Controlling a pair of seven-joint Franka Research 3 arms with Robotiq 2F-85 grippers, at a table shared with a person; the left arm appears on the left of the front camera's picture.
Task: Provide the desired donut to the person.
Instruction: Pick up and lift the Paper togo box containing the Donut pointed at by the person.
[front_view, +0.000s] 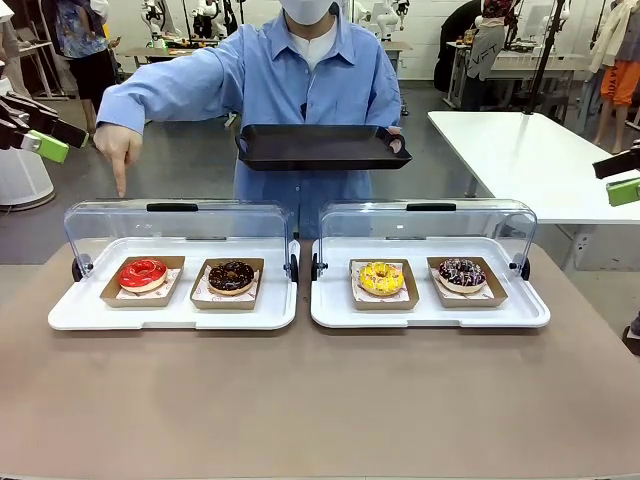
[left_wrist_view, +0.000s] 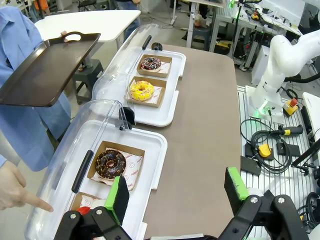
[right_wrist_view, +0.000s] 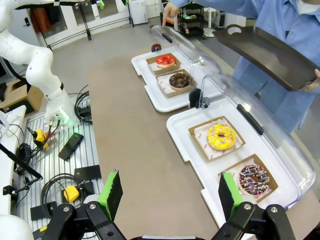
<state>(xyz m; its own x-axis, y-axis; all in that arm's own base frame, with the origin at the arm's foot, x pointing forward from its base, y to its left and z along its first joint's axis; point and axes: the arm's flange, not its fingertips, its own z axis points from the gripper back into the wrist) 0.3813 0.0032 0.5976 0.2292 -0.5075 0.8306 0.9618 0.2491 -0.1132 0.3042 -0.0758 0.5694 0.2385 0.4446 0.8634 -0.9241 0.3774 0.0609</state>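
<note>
The person (front_view: 300, 70) in a light-blue shirt stands at the far side and holds a black tray (front_view: 320, 147) in one hand. Their other hand (front_view: 118, 150) points a finger down at the red-glazed donut (front_view: 143, 273), which sits in a cardboard holder at the far left. Beside it lies a chocolate donut (front_view: 231, 276). The second white tray holds a yellow donut (front_view: 381, 277) and a dark sprinkled donut (front_view: 461, 272). My left gripper (front_view: 62, 140) hangs open high at the left edge, well above the table. My right gripper (front_view: 618, 177) is open at the right edge, also raised.
Both white display trays (front_view: 170, 312) (front_view: 430, 315) have their clear lids (front_view: 180, 225) swung open toward the person. A white table (front_view: 530, 150) stands behind on the right. The brown tabletop (front_view: 320, 400) in front of the trays is bare.
</note>
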